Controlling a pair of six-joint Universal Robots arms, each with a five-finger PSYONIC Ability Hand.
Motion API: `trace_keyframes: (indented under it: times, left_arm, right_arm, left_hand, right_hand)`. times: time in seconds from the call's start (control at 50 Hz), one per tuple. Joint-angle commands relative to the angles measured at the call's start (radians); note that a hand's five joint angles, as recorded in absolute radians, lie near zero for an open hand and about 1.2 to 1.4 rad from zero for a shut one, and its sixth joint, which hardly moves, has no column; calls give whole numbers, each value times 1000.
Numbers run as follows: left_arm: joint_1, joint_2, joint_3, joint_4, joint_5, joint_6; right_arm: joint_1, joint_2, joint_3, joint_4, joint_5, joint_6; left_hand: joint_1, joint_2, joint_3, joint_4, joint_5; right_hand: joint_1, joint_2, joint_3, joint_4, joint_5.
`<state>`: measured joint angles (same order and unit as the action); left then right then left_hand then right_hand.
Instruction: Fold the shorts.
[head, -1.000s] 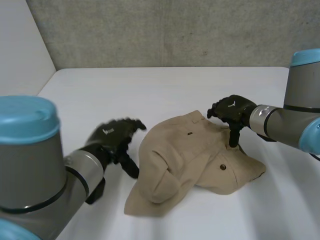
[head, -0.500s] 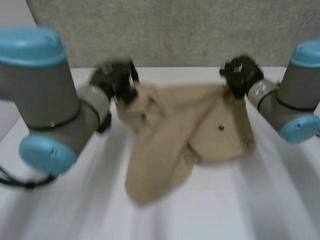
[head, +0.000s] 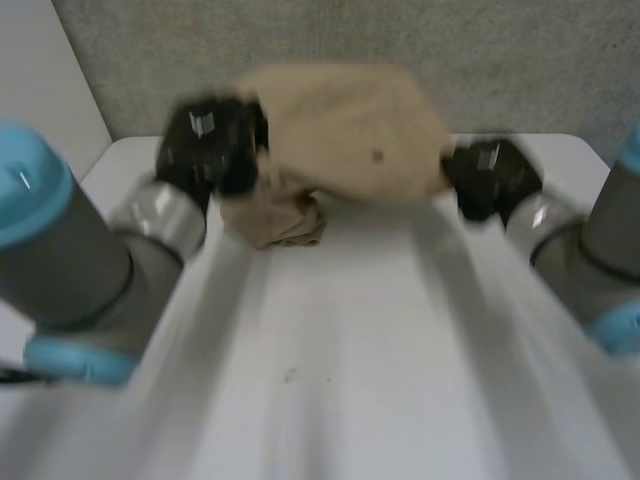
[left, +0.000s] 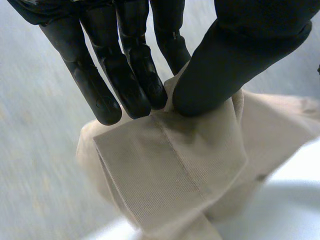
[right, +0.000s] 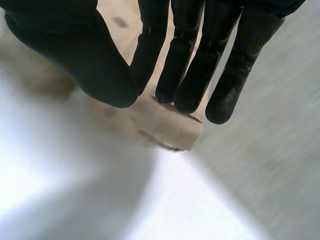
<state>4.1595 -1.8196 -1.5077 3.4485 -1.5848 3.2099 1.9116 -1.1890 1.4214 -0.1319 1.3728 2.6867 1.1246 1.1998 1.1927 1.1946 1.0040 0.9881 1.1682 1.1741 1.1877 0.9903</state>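
— Shorts (head: 340, 130)?
— Hanging in the air over the far side of the white table (head: 340, 350), spreading between both hands, bunching and drooping near the left one.
— Left hand (head: 205, 145)?
— Pinching a hemmed edge between thumb and fingers (left: 135, 85).
— Right hand (head: 490, 178)?
— Pinching the opposite corner the same way.

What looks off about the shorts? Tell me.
The shorts are held up between the left robot hand and right robot hand, but a wad of cloth droops beside the left one, so they hang uneven.
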Motion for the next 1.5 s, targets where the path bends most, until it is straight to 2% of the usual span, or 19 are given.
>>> trace_keyframes:
  times: [0.02, 0.08, 0.1, 0.12, 0.18, 0.2, 0.28, 0.34, 0.4, 0.48, 0.5, 0.58, 0.72, 0.92, 1.02, 1.14, 1.2, 1.34, 1.5]
  left_arm:
    - [-50, 25, -292, -19, 3, 7]
    - [-87, 66, -335, -40, 3, 24]
    - [-90, 88, -345, -52, 2, 27]
    - [-90, 103, -351, -70, 2, 27]
    - [-102, 123, -371, -116, 2, 27]
    - [-102, 123, -371, -117, 2, 27]
    - [-116, 163, -399, -196, 2, 24]
    - [-136, 183, -422, -248, 2, 24]
    - [-151, 195, -442, -291, 2, 24]
    - [-182, 206, -476, -334, 2, 24]
    - [-191, 209, -480, -339, 2, 24]
    - [-228, 223, -497, -353, -3, 22]
    - [-237, 252, -517, -354, -8, 22]
    - [-228, 261, -513, -354, -9, 27]
    - [-228, 263, -510, -354, -11, 30]
    - [-225, 276, -500, -354, -12, 30]
    - [-181, 304, -493, -353, -12, 30]
    - [-87, 351, -490, -353, -9, 27]
    - [-47, 390, -485, -353, -11, 27]
  right_arm:
    - [-6, 0, 228, 266, -11, -270]
    - [-6, -50, 200, 298, 0, -254]
    - [-6, -78, 192, 301, -3, -240]
    - [-11, -162, 180, 299, -9, -184]
    - [-16, -211, 157, 301, -15, -130]
    - [-14, -216, 139, 295, -17, -105]
    - [-5, -205, 55, 290, -14, -59]
    - [0, -176, -13, 290, -15, -47]
    - [13, -66, -140, 290, -14, -47]
    - [27, -6, -202, 290, -29, -47]
    - [50, 81, -263, 293, -87, -51]
    - [82, 172, -314, 288, -174, -48]
    - [141, 317, -387, 288, -247, -47]
    - [158, 450, -458, 282, -215, -53]
    - [158, 473, -466, 235, -170, -53]
    - [159, 500, -463, 215, -158, -53]
    - [159, 511, -460, 213, -162, -53]
    - [168, 522, -463, 207, -167, -48]
    - [179, 551, -467, 198, -170, -48]
  left_hand:
    - [272, 196, 204, 202, 218]
    - [257, 182, 189, 187, 203]
    - [257, 182, 189, 187, 203]
    - [252, 176, 183, 182, 198]
    - [243, 167, 175, 173, 189]
    - [243, 167, 175, 173, 189]
    - [237, 162, 169, 167, 183]
    - [210, 135, 142, 140, 157]
    - [193, 118, 125, 123, 139]
    - [187, 112, 119, 117, 133]
    - [184, 109, 116, 114, 130]
    - [166, 91, 98, 96, 113]
    - [158, 82, 89, 88, 104]
    - [58, -17, -10, -12, 4]
    - [-403, -478, -471, -473, -457]
    - [-529, -605, -598, -599, -583]
    - [-664, -739, -732, -734, -718]
    - [-697, -772, -765, -767, -751]
    - [-744, -819, -812, -814, -797]
  right_hand:
    - [408, 228, 222, 209, 231]
    - [283, 103, 97, 83, 106]
    - [152, -28, -34, -47, -25]
    - [-125, -305, -311, -325, -302]
    - [-391, -571, -577, -591, -568]
    - [-575, -755, -761, -775, -752]
    - [-814, -994, -1000, -1013, -990]
    - [-814, -994, -1000, -1013, -990]
    - [-814, -994, -1000, -1013, -990]
    - [-814, -994, -1000, -1013, -990]
    - [-814, -994, -1000, -1013, -990]
    - [-731, -911, -917, -930, -907]
    - [-610, -790, -796, -809, -787]
    - [-354, -534, -540, -554, -531]
    - [-334, -514, -520, -533, -510]
    - [-334, -514, -520, -533, -510]
    - [-266, -446, -452, -466, -443]
    - [-181, -361, -367, -381, -358]
    - [-175, -355, -361, -375, -352]
